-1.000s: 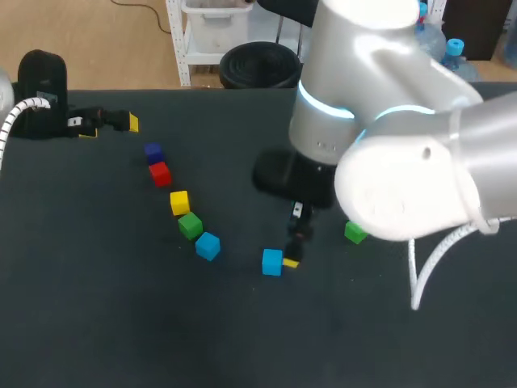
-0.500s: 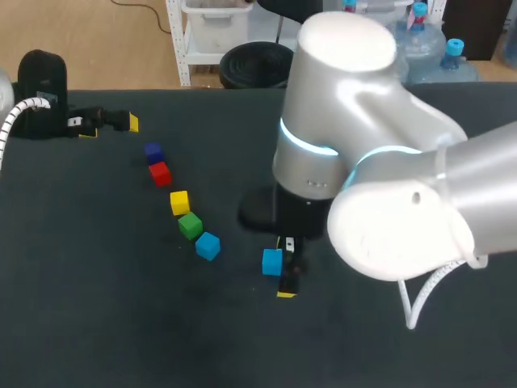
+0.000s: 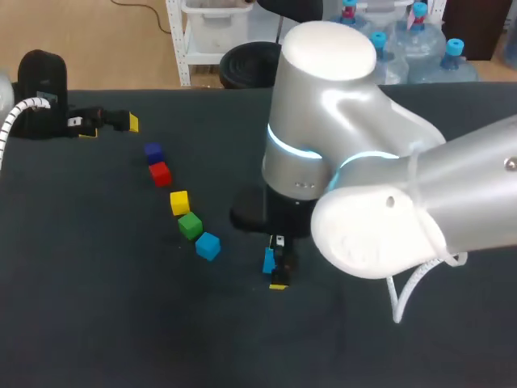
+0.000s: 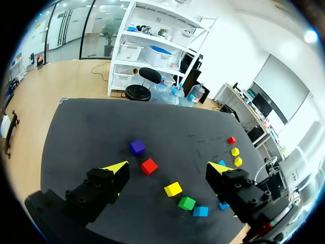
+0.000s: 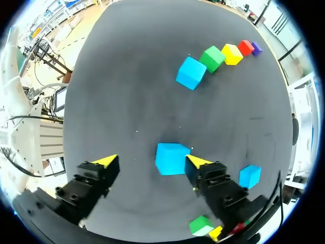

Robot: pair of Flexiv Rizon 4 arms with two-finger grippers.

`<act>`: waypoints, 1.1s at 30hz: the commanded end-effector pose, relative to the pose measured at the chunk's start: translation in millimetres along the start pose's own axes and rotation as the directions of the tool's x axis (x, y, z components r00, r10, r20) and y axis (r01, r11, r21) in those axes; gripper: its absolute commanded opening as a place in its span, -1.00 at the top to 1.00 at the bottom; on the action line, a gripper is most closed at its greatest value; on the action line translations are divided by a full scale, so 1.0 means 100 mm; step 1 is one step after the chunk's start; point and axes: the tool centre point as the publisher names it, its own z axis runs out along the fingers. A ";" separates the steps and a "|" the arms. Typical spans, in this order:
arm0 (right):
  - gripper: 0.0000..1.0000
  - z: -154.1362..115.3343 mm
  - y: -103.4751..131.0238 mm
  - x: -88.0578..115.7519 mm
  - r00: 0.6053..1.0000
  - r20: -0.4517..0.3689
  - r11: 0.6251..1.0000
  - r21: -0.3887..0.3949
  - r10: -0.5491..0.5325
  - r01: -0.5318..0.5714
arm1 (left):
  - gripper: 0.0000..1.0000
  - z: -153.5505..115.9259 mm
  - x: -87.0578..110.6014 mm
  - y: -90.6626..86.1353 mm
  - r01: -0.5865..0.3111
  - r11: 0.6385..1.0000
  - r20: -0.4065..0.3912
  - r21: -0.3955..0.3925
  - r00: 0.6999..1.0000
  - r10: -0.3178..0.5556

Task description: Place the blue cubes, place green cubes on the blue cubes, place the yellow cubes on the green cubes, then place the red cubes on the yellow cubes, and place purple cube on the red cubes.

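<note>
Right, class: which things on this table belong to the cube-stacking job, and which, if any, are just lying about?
For the job: blue cube, second blue cube, green cube, yellow cube, red cube, purple cube.
Not for stacking: only the table under them.

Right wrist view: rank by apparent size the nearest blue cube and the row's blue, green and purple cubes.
1. nearest blue cube
2. row's blue cube
3. row's green cube
4. row's purple cube
Nearness drives this; real sizes may match.
</note>
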 end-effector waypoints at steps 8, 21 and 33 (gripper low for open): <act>0.25 0.05 -0.08 0.00 1.000 -0.011 1.000 -0.015 0.009 -0.009 | -1.00 0.00 0.01 0.03 -0.003 1.000 0.006 0.012 1.000 0.002; -1.00 -0.41 0.08 0.00 1.000 0.012 0.999 0.041 -0.016 0.015 | -1.00 0.00 0.01 0.03 -0.003 1.000 0.006 0.012 1.000 0.002; -1.00 -0.06 -0.01 -0.02 0.999 -0.011 0.998 0.041 -0.051 0.051 | -1.00 0.00 0.01 0.03 -0.003 1.000 0.006 0.012 1.000 0.002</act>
